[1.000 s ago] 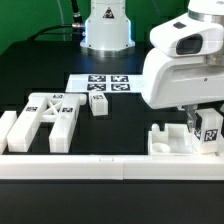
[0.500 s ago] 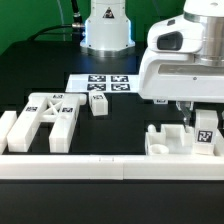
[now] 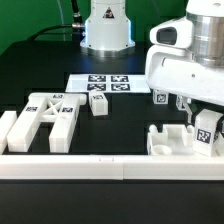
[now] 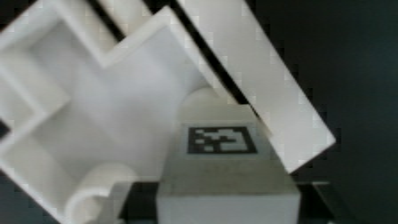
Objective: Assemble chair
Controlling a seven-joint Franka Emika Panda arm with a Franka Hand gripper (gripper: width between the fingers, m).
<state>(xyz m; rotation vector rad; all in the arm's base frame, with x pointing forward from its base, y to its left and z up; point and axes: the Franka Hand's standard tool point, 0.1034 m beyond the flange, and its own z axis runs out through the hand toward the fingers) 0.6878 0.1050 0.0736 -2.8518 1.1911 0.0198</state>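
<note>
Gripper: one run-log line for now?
gripper: shut on tagged part | part: at panel, exterior view's right | X-braced frame: not held

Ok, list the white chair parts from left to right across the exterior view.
From the left: chunky white plastic block, white X-braced plastic frame, small tagged white plastic block, low white plastic panel with upright pegs, upright tagged white plastic piece.

The exterior view looks slightly down from beyond the near border rail (image 3: 100, 165), across the dark surface (image 3: 130, 120) toward the arm's base (image 3: 107, 25) at the far edge. The wrist view sits very close over a tagged block (image 4: 222, 150); the 2 views share this block (image 3: 208, 128), at the exterior view's right.
</note>
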